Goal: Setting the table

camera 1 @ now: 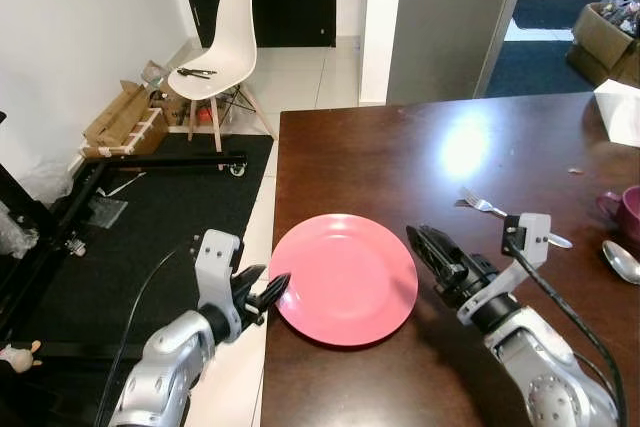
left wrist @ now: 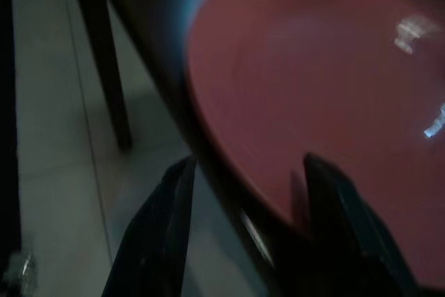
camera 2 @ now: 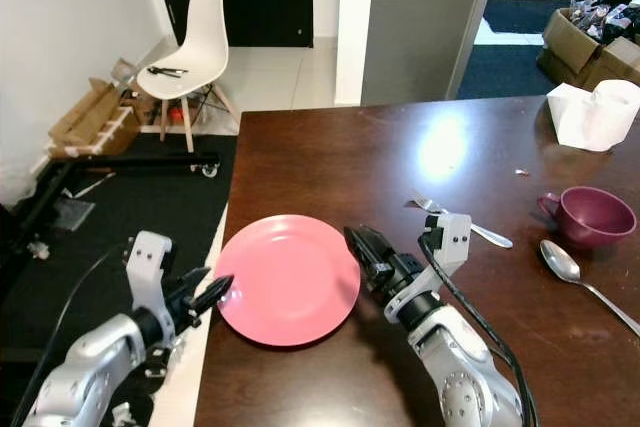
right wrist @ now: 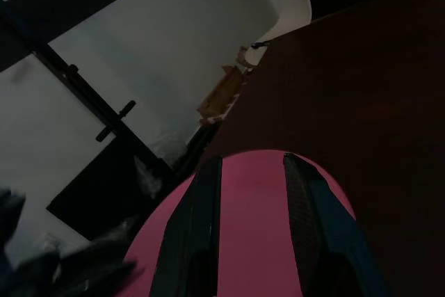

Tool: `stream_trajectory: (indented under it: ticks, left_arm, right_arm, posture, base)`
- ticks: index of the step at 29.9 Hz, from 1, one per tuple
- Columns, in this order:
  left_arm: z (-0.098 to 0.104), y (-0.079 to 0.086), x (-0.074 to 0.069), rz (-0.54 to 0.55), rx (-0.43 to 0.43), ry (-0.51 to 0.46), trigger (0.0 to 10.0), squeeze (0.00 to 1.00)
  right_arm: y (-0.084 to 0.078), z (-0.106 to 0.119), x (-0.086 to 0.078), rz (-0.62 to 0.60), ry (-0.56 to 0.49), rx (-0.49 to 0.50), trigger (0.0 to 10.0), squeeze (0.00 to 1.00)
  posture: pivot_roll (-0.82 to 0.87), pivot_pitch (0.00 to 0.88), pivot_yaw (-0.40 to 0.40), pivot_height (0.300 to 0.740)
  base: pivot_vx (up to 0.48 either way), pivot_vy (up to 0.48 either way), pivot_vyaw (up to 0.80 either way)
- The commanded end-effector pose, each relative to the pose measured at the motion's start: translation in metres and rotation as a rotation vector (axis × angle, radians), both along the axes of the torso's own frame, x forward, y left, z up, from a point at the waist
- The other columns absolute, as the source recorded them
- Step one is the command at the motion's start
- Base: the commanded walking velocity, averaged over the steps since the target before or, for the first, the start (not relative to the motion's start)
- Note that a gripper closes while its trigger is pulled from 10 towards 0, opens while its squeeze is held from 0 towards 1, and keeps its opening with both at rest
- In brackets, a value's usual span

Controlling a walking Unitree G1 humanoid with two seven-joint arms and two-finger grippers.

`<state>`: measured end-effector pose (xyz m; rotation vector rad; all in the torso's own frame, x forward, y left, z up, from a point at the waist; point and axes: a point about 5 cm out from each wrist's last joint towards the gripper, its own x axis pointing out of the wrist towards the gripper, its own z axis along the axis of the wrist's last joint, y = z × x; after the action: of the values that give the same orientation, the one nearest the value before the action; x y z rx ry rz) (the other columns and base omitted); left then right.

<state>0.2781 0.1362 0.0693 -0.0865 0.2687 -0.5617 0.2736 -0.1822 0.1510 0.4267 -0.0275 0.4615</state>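
Note:
A round pink plate (camera 1: 343, 278) lies flat on the dark wooden table (camera 1: 420, 147), near its front left corner. My left gripper (camera 1: 266, 287) is at the plate's left rim, by the table edge. It is open, and in the left wrist view the plate's rim (left wrist: 313, 67) lies between the fingers (left wrist: 160, 241). My right gripper (camera 1: 419, 240) is at the plate's right rim, pointing over it, with its fingers a little apart and holding nothing. A fork (camera 2: 432, 206), a spoon (camera 2: 566, 266) and a purple mug (camera 2: 590, 215) lie further right.
White paper (camera 2: 592, 113) sits at the table's far right. A white chair (camera 1: 216, 55) and cardboard boxes (camera 1: 122, 119) stand on the floor at the back left. A black mat (camera 1: 150, 217) and a black frame lie left of the table.

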Motion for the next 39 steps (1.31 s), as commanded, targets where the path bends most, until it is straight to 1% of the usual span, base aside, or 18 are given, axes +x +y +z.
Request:
stream_trajectory:
  ticks: [1, 3, 6, 7, 12, 14, 18, 19, 20, 21, 23, 25, 28, 32, 33, 34, 38, 39]
  left_arm:
    - [-0.019, -0.006, -0.013, -0.069, 0.098, 0.043, 10.0, 0.00]
    - [-0.030, -0.012, -0.022, -0.137, 0.160, 0.055, 10.0, 0.00]
    - [-0.040, -0.017, -0.028, -0.190, 0.223, 0.056, 10.0, 0.00]
    - [-0.040, -0.017, -0.028, -0.190, 0.223, 0.056, 10.0, 0.00]
    - [-0.040, -0.023, -0.030, -0.250, 0.289, 0.018, 10.0, 0.00]
    - [-0.039, -0.025, -0.030, -0.261, 0.295, 0.012, 10.0, 0.00]
    - [-0.038, -0.026, -0.031, -0.283, 0.303, 0.001, 10.0, 0.00]
    - [-0.038, -0.026, -0.031, -0.286, 0.304, -0.001, 10.0, 0.00]
    - [-0.038, -0.026, -0.031, -0.288, 0.304, -0.002, 10.0, 0.00]
    - [-0.039, -0.026, -0.031, -0.292, 0.306, -0.005, 10.0, 0.00]
    - [-0.039, -0.026, -0.031, -0.292, 0.306, -0.005, 10.0, 0.00]
    - [-0.039, -0.025, -0.031, -0.294, 0.308, -0.007, 10.0, 0.00]
    - [-0.038, -0.024, -0.031, -0.294, 0.310, -0.008, 10.0, 0.00]
    - [-0.039, -0.023, -0.031, -0.294, 0.312, -0.007, 10.0, 0.00]
    - [-0.040, -0.022, -0.032, -0.295, 0.314, -0.003, 10.0, 0.00]
    - [-0.040, -0.022, -0.032, -0.297, 0.315, -0.002, 10.0, 0.00]
    - [-0.041, -0.022, -0.032, -0.299, 0.314, -0.001, 10.0, 0.00]
    - [-0.041, -0.022, -0.032, -0.300, 0.314, -0.001, 10.0, 0.00]
  right_arm:
    - [0.001, 0.000, 0.001, 0.012, 0.005, 0.002, 10.0, 0.00]
    - [0.001, 0.001, 0.002, 0.013, 0.004, 0.001, 10.0, 0.00]
    - [0.001, 0.002, 0.002, 0.014, 0.002, 0.001, 10.0, 0.00]
    - [0.001, 0.002, 0.002, 0.014, 0.002, 0.001, 10.0, 0.00]
    - [0.001, 0.002, 0.002, 0.013, -0.001, -0.001, 10.0, 0.00]
    - [0.000, 0.003, 0.001, 0.012, -0.002, 0.000, 10.0, 0.00]
    - [-0.005, 0.003, -0.001, -0.005, 0.005, 0.002, 10.0, 0.00]
    - [-0.007, -0.001, -0.002, -0.006, 0.021, 0.007, 10.0, 0.00]
    - [-0.008, -0.003, -0.004, -0.004, 0.034, 0.010, 10.0, 0.19]
    - [-0.009, -0.012, -0.006, -0.012, 0.074, 0.023, 10.0, 1.00]
    - [-0.009, -0.012, -0.006, -0.012, 0.074, 0.023, 10.0, 1.00]
    - [-0.008, -0.021, -0.009, -0.011, 0.118, 0.015, 10.0, 1.00]
    - [-0.008, -0.026, -0.012, -0.018, 0.139, 0.004, 10.0, 1.00]
    - [-0.011, -0.025, -0.014, -0.033, 0.133, -0.009, 10.0, 1.00]
    - [-0.019, -0.018, -0.018, -0.058, 0.102, -0.035, 10.0, 1.00]
    - [-0.023, -0.015, -0.018, -0.074, 0.094, -0.041, 10.0, 1.00]
    - [-0.028, -0.015, -0.020, -0.086, 0.103, -0.037, 10.0, 1.00]
    - [-0.029, -0.017, -0.021, -0.085, 0.114, -0.033, 10.0, 0.53]
  posture:
    - [-0.18, 0.002, 0.102, 0.740]
    - [-0.18, 0.002, 0.102, 0.740]
    - [-0.19, 0.003, 0.102, 0.740]
    - [-0.19, 0.003, 0.102, 0.740]
    - [-0.19, 0.003, 0.102, 0.740]
    - [-0.19, 0.003, 0.105, 0.740]
    - [-0.19, 0.005, 0.108, 0.740]
    - [-0.19, 0.005, 0.109, 0.740]
    - [-0.19, 0.006, 0.112, 0.740]
    - [-0.19, 0.006, 0.112, 0.740]
    - [-0.19, 0.006, 0.112, 0.740]
    - [-0.19, 0.006, 0.112, 0.740]
    - [-0.19, 0.009, 0.111, 0.740]
    - [-0.19, 0.010, 0.112, 0.740]
    - [-0.19, 0.010, 0.112, 0.740]
    - [-0.19, 0.010, 0.112, 0.740]
    - [-0.19, 0.010, 0.112, 0.740]
    - [-0.20, 0.011, 0.114, 0.740]
  base:
    - [0.000, 0.000, 0.00]
    - [0.000, 0.000, 0.00]
    - [0.000, 0.000, 0.00]
    - [0.000, 0.000, 0.00]
    - [0.000, 0.000, 0.00]
    - [0.000, 0.000, 0.00]
    - [0.000, 0.000, 0.00]
    - [0.000, 0.000, 0.00]
    - [0.000, 0.000, 0.00]
    - [0.000, 0.000, 0.00]
    - [0.000, 0.000, 0.00]
    - [0.000, 0.000, 0.00]
    - [0.000, 0.000, 0.00]
    - [0.000, 0.000, 0.00]
    - [0.000, 0.000, 0.00]
    - [0.000, 0.000, 0.00]
    - [0.000, 0.000, 0.00]
    - [0.000, 0.000, 0.00]
